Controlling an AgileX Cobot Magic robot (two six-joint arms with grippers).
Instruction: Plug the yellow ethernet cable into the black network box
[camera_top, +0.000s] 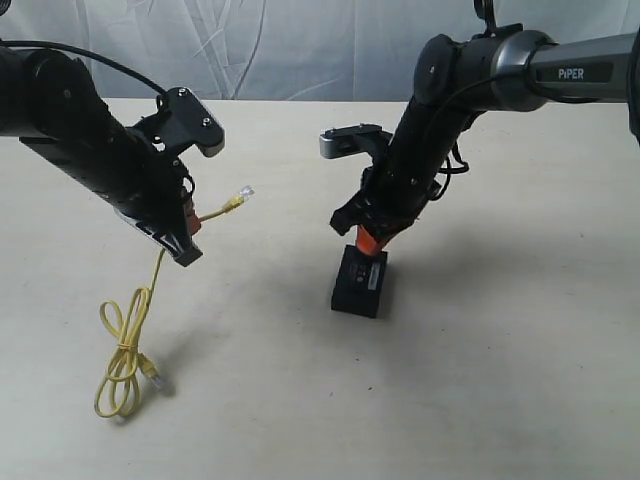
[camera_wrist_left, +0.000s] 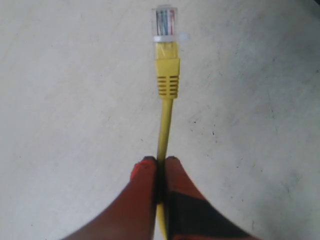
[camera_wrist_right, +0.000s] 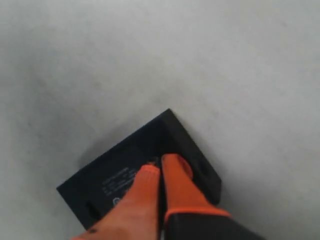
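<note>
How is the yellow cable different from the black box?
The yellow ethernet cable is thin, long and bright yellow; the black network box is flat, blocky and black. The cable's plug end is up in the air, pinched in the left gripper jaws; the box lies on the table. The right gripper has shut jaws that only rest on top of the box. Both are touched by a gripper, and they are not joined yet.

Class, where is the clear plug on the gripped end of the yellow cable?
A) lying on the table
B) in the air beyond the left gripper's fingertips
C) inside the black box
B: the left gripper pinches the yellow ethernet cable behind its plug, which hangs free, apart from the black network box.
</note>
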